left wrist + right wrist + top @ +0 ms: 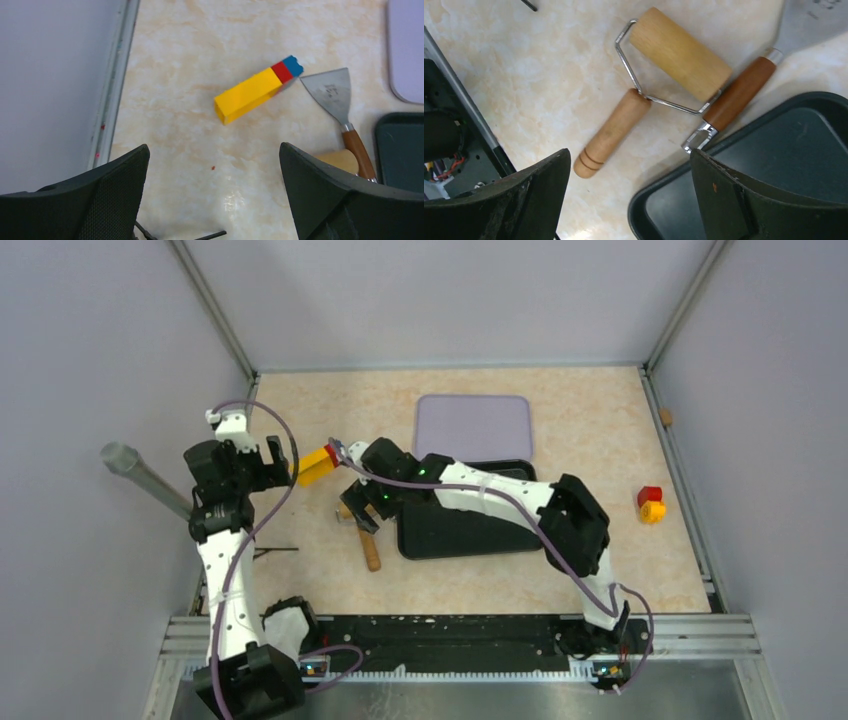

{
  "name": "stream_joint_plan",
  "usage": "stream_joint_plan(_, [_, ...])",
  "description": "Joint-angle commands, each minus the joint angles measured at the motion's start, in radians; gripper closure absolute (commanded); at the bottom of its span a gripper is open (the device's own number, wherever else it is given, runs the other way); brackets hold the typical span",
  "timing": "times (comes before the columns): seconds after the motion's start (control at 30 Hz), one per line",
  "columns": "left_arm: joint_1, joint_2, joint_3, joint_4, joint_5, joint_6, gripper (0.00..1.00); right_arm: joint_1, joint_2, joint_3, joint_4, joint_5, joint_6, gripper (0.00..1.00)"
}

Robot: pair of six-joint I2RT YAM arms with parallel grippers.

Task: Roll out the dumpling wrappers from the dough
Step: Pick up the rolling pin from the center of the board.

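"Right wrist view: state of the right claw (630, 155)?" asks the senior inspector.

"Spread wide and pinching nothing. It hangs above the handle end of the roller (679, 52), which lies beside the left rim of the black tray (774, 165). A scraper (739, 92) lies right against the roller. The left claw (214, 150) is also spread and empty, over bare worktop (200, 40) near a yellow block (247, 95)."

"And the dough?"

"Not seen in any view. The right arm covers part of the tray. No wrappers found."

"Recommendation?"

"Judged step: picking up the roller. Close squarely across the handle's middle, clear of wire frame and scraper, then lift level."

"Premises?"

"Marbled beige worktop, lilac board (473, 427) at the far edge, plain grey walls, metal corner posts."
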Motion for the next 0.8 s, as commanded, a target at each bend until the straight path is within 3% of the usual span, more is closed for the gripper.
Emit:
stream_joint_plan(0.0, [0.048, 0.002, -0.006, 0.097, -0.099, -0.075, 0.01, 0.051, 0.069, 0.096, -0.027, 0.066, 0.091, 0.14])
stream_joint_plan(0.53, [0.094, -0.042, -0.025, 0.116, -0.073, -0.091, 0.01, 0.114, 0.237, 0.119, -0.054, 0.063, 0.105, 0.17])
stream_joint_plan(0.77, [0.105, -0.044, -0.028, 0.116, -0.048, -0.098, 0.01, 0.134, 0.305, 0.150, -0.069, 0.082, 0.079, 0.25])
